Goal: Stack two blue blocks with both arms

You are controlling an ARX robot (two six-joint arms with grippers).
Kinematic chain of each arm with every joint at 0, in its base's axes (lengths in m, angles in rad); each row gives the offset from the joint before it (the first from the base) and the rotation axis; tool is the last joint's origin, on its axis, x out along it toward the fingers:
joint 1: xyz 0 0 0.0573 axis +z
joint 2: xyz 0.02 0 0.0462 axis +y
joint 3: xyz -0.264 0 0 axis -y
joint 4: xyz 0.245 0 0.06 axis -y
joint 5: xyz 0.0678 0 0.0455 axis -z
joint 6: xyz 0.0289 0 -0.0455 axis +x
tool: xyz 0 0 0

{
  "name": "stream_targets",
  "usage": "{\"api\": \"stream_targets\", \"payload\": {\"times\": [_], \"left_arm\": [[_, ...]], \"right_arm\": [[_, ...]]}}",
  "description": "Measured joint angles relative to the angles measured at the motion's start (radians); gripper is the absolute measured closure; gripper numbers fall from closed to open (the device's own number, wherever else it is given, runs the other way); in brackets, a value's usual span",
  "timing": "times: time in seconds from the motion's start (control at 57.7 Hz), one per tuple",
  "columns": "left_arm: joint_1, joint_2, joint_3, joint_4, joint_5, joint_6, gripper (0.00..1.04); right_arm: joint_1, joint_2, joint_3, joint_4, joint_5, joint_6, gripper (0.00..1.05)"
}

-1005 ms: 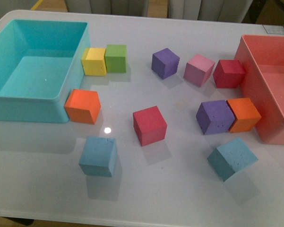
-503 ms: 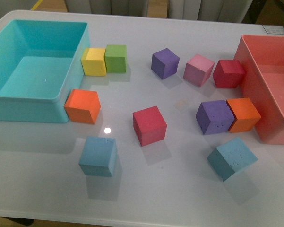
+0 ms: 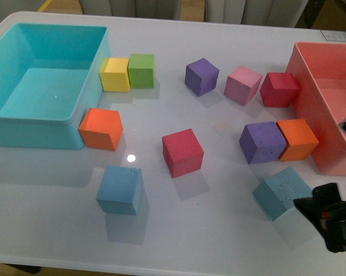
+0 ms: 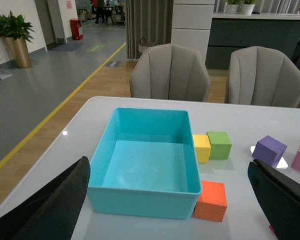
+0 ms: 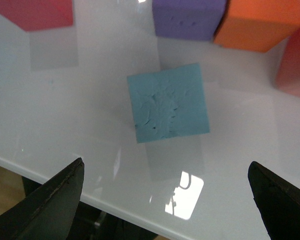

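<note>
White shiny surface (image 3: 219,236) is seen below. One light-blue foam cube (image 5: 168,102) lies just ahead of the right end effector (image 5: 164,165), which is spread wide. Flat sides should be lined up before it is lowered. The other light-blue foam cube (image 3: 120,190) sits far to its left.

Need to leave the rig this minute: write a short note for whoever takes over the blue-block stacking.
Left end effector: open, empty, facing the turquoise bin; outside the front view.
Right end effector: open, empty, hovering over the right blue block without touching it.
Left blue block: on the table near the front edge, well apart from the right one.
Done: nothing gripped, nothing stacked.
Left: grip a blue block, probably the right one, carry it across and set it on the other.
</note>
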Motion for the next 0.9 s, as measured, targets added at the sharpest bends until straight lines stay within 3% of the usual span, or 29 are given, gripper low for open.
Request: {"api": "stream_targets", "payload": {"times": [0.225, 0.901], "left_arm": [[0.0, 0.0, 0.0, 0.0, 0.0, 0.0, 0.09], [0.0, 0.0, 0.0, 0.0, 0.0, 0.0, 0.09]], "right_arm": [[0.042, 0.214, 0.102, 0.016, 0.016, -0.03, 0.09], [0.032, 0.477, 0.288, 0.045, 0.05, -0.069, 0.11]]}}
